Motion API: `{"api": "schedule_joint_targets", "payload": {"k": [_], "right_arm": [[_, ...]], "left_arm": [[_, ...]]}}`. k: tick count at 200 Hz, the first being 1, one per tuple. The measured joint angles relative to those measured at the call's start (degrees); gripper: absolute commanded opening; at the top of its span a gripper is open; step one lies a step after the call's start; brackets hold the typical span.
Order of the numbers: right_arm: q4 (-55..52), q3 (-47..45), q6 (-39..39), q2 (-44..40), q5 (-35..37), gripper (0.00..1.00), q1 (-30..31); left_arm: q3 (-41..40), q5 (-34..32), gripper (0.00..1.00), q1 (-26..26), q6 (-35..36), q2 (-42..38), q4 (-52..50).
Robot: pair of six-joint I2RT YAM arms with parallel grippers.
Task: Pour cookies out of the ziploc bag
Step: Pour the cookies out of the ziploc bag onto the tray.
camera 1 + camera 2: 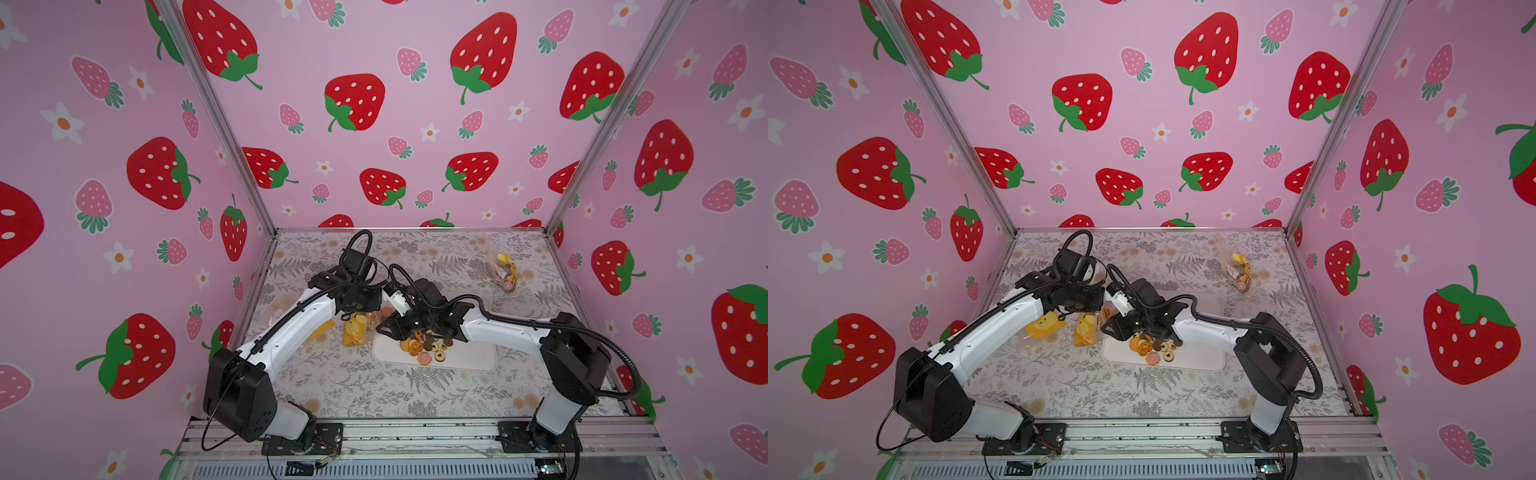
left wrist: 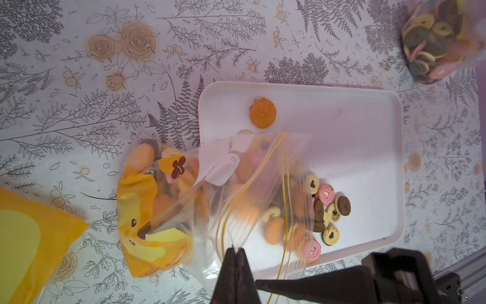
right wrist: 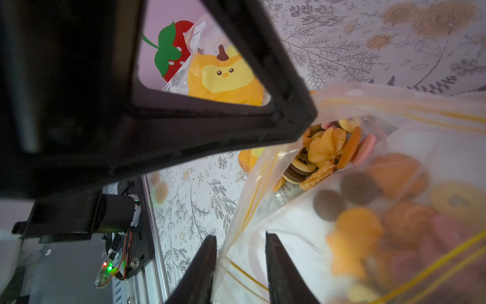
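Three strawberry-print walls [image 1: 415, 124] enclose a fern-patterned tabletop [image 1: 374, 395]; cookies [image 1: 428, 347] lie on its tray [image 1: 473, 358].

Light: soft, even, bright; shadows faint. Top views: walls [image 1: 104, 208] stretched at edges. Right wrist view: cookies [image 3: 355, 231] beside jaws blurred.

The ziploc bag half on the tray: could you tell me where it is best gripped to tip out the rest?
I'd grip the ziploc bag by its closed, yellow-printed bottom end, coming from the side away from the white tray. It opens onto the tray, the left gripper pinches it near the zip, and many cookies sit at that end.
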Motion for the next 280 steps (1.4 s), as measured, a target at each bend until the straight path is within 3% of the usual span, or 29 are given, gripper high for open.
{"api": "schedule_joint_targets", "payload": {"k": [65, 70, 95, 108, 120, 134, 151, 192, 226, 280], "right_arm": [[-0.22, 0.00, 0.31, 0.07, 0.81, 0.09, 0.00], [-0.24, 0.00, 0.44, 0.07, 0.85, 0.08, 0.00], [-0.22, 0.00, 0.85, 0.07, 0.79, 0.06, 0.00], [-0.13, -0.02, 1.38, 0.07, 0.76, 0.04, 0.00], [0.04, -0.07, 1.70, 0.07, 0.66, 0.03, -0.04], [0.26, -0.11, 2.36, 0.07, 0.57, 0.01, -0.11], [0.55, -0.31, 3.17, 0.07, 0.57, 0.00, -0.42], [1.14, -0.28, 6.62, 0.24, -0.33, 0.00, -1.81], [1.46, 2.25, 10.51, 2.78, -3.23, 0.00, -4.00], [1.51, 5.64, 14.53, 4.26, -7.58, 0.00, -6.19]], "left_arm": [[-0.17, 1.79, 0.00, 0.61, -0.33, -0.33, 0.42], [-0.37, 2.08, 0.04, 0.70, -0.42, -0.55, 0.61], [-2.19, 2.95, 0.55, 1.44, -1.22, -2.97, 1.66], [-3.63, 3.23, 0.76, 2.10, -1.79, -5.22, 2.14], [-5.20, 3.43, 0.89, 2.95, -2.43, -7.78, 2.60], [-7.04, 3.34, 0.97, 3.87, -3.23, -11.15, 2.89], [-9.92, 2.84, 0.98, 4.70, -4.26, -15.50, 3.26], [-21.46, 1.38, 0.86, 4.96, -8.31, -23.74, 6.05], [-29.97, 0.02, 0.85, 3.34, -9.92, -24.37, 8.13], [-31.89, -6.36, 0.83, 0.42, -7.39, -21.84, 14.14]]}}
